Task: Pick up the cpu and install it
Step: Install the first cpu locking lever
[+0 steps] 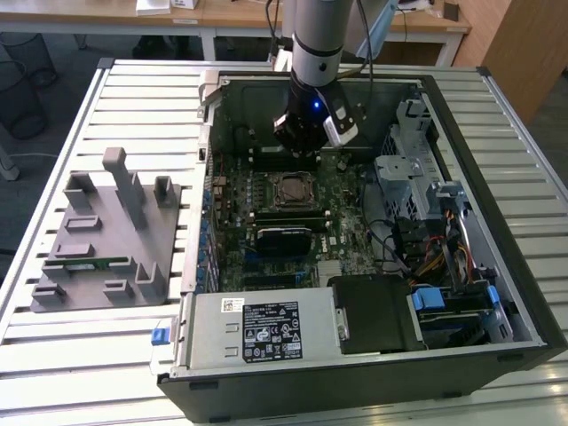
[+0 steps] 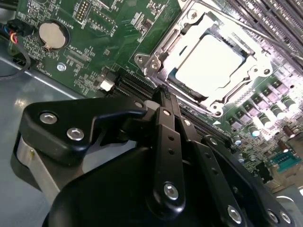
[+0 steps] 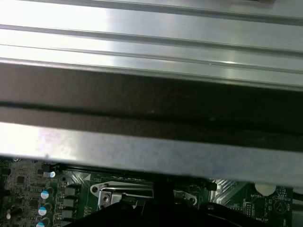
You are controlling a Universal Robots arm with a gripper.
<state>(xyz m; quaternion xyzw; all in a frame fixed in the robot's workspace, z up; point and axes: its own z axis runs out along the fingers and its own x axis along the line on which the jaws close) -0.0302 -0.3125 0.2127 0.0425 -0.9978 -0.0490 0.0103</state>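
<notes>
Black gripper (image 2: 163, 101) linkage, fingers drawn together and holding nothing, hangs vertically inside the computer case (image 1: 497, 293). Just beyond its tip, the cpu (image 2: 210, 64) lies flat in the motherboard socket (image 2: 151, 61), its pale silvery top glaring bright.

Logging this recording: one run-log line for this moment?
cpu: seated in motherboard socket | tool: above board, beside socket | tool-cpu contact: none
</notes>
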